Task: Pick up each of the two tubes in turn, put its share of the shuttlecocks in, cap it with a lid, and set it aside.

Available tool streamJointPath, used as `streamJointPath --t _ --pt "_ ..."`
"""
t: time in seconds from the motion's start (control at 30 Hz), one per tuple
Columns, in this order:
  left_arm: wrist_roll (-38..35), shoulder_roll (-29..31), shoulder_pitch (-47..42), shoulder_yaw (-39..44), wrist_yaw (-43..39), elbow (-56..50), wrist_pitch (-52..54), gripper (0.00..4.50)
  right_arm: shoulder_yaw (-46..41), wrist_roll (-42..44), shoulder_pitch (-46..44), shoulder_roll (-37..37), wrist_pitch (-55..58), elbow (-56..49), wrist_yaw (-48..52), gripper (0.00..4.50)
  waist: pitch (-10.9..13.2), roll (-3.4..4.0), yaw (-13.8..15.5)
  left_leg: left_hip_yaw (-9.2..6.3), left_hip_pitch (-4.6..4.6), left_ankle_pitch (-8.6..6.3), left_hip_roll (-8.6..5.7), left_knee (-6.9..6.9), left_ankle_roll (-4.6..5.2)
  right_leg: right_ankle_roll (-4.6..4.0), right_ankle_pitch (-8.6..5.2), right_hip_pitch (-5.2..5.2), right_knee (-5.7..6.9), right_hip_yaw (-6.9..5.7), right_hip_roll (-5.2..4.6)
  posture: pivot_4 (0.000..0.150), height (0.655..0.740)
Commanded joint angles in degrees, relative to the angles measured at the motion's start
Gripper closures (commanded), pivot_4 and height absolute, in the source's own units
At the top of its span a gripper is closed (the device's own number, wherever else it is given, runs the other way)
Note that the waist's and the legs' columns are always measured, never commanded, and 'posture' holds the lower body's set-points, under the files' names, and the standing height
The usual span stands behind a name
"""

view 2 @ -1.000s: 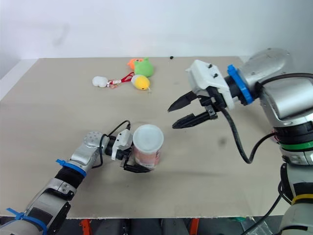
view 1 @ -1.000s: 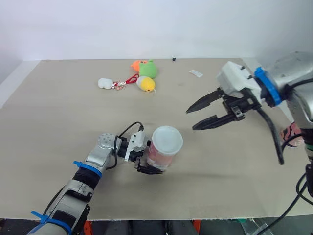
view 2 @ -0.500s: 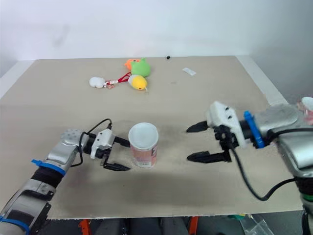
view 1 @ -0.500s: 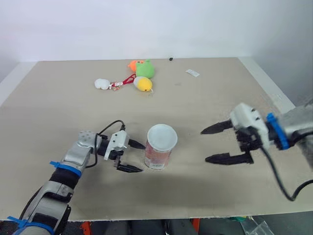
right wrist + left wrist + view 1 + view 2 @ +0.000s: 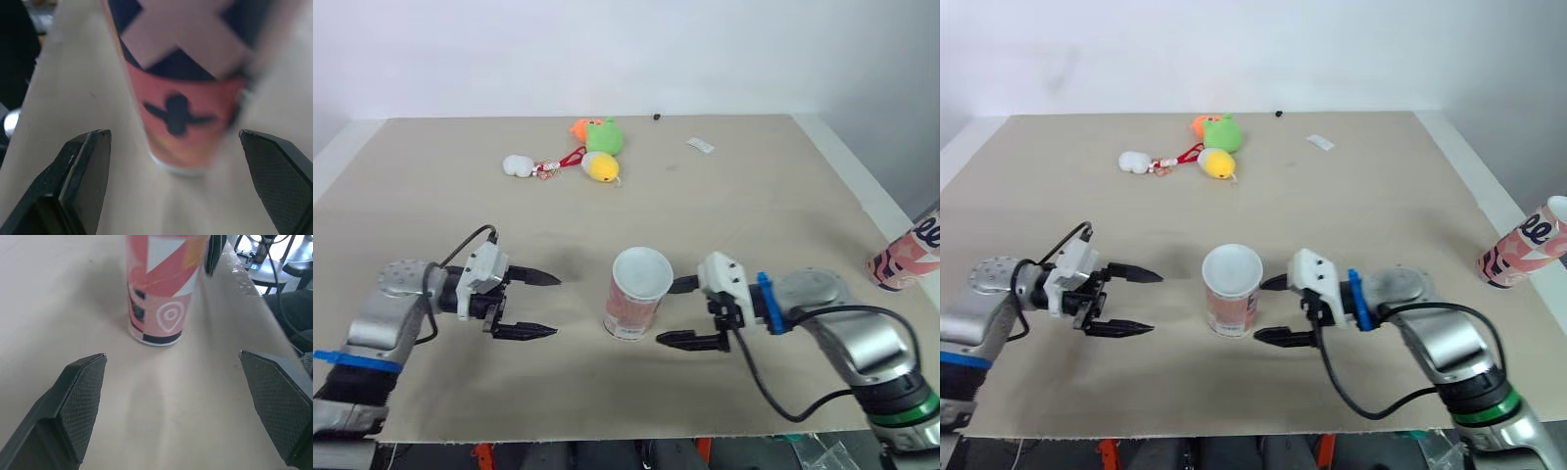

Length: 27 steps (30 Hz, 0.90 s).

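Smooth matt beige table (image 5: 754,196), tube (image 5: 629,315) with printed paper-like wall, smooth white plastic-looking lid (image 5: 642,272), soft cloth plush toys (image 5: 604,138), left gripper (image 5: 555,305) with matt black fingers (image 5: 524,331), pads (image 5: 82,401) finely cross-hatched

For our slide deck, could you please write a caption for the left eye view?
A white-topped pink tube stands on the table between the open left gripper and the open right gripper.

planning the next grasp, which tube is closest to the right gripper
The white-topped tube at mid-table, just ahead of the right gripper; the other tube sits far off right.
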Motion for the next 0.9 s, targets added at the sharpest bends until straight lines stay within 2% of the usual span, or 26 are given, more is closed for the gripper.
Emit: streamJointPath --t 0.03,0.5,0.7,0.9 --pt "-2.9 1.8 0.3 2.7 1.7 -4.0 3.6 0.00 0.7 -0.8 -1.2 1.1 -1.5 0.0 -0.4 0.04 0.0 -0.02 0.1 -0.04 0.00 0.01 -0.01 0.00 -0.02 0.00 0.00 0.02 0.00 -0.03 -0.04 0.150 0.7323" --pt "-8.8 1.5 3.1 8.3 8.3 -11.5 7.7 0.00 5.2 -4.9 -3.7 12.0 -6.0 7.4 -3.3 0.04 0.1 -0.16 0.0 -0.04 0.01 0.02 0.01 -0.01 -0.04 -0.11 0.03 0.00 0.01 -0.06 0.03 0.150 0.7323" --pt "-10.2 1.2 3.8 8.8 10.4 -13.2 8.2 0.00 5.0 -4.6 -4.1 12.8 -6.9 8.5 -1.9 0.04 0.1 -0.17 0.0 -0.05 0.01 0.03 0.00 -0.01 -0.05 -0.12 0.04 0.01 0.01 -0.07 0.02 0.150 0.7323" --pt "-14.6 -1.5 1.0 8.9 13.6 -13.9 10.4 0.00 3.4 -3.6 -4.3 12.6 -6.2 7.7 -2.5 0.04 0.1 -0.19 0.0 -0.08 0.01 0.07 0.00 -0.01 -0.12 -0.13 0.07 0.02 0.01 -0.09 0.02 0.150 0.7323"
